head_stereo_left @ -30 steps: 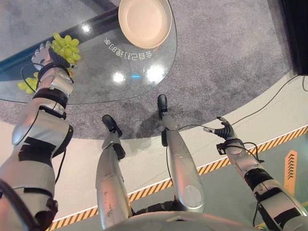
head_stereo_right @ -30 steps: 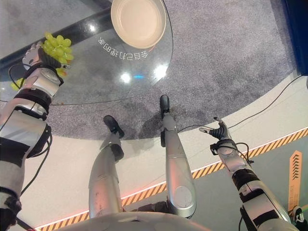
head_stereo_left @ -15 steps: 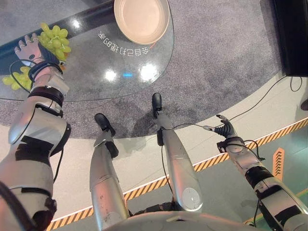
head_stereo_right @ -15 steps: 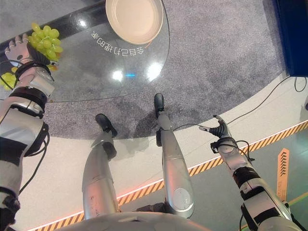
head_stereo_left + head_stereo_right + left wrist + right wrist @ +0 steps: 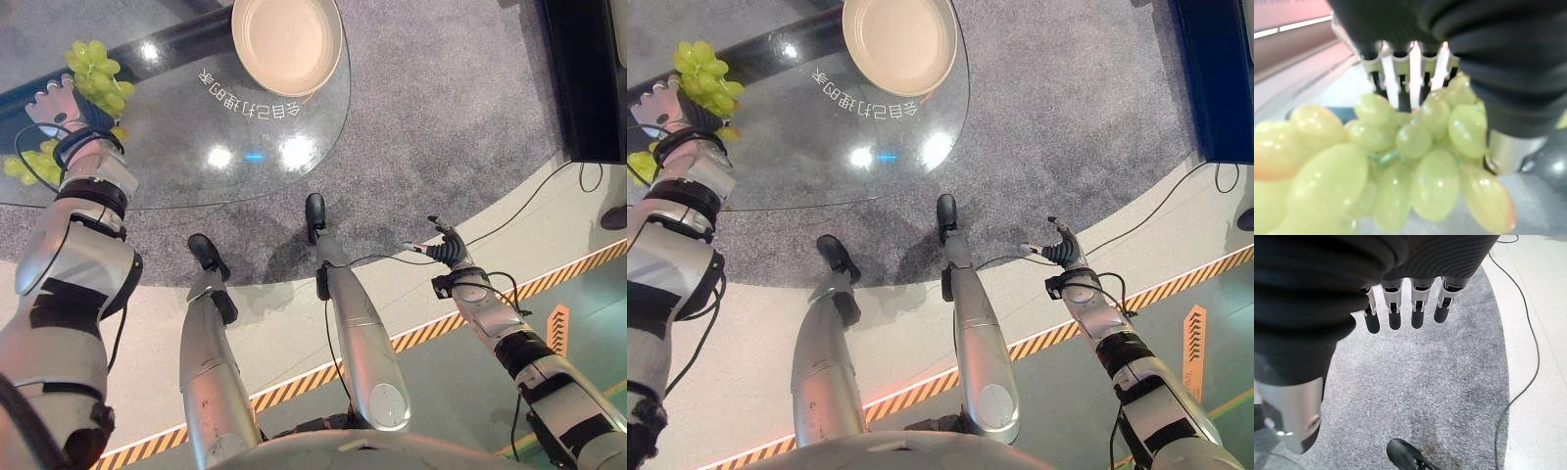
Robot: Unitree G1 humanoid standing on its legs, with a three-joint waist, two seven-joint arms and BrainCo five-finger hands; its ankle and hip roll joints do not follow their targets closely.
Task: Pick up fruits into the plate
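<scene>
A bunch of green grapes (image 5: 96, 67) is at the left part of the round glass table (image 5: 196, 117), in my left hand (image 5: 55, 102). Seen from the left wrist, the grapes (image 5: 1415, 161) lie against the palm between the fingers (image 5: 1413, 68) and the thumb. A second bunch of green grapes (image 5: 27, 164) lies by the table's left edge beside my forearm. The cream plate (image 5: 286, 41) stands bare on the far side of the table. My right hand (image 5: 446, 250) hangs low at the right with relaxed, straight fingers (image 5: 1400, 308) over the carpet.
The glass table stands on grey carpet (image 5: 441, 117). A yellow-and-black striped line (image 5: 470, 318) crosses the floor near my right arm. A dark cabinet (image 5: 588, 78) stands at the upper right.
My left hand has moved left and farther away, and the grape bunch has moved with it. The camera has shifted slightly. The right hand has moved a little farther away.
</scene>
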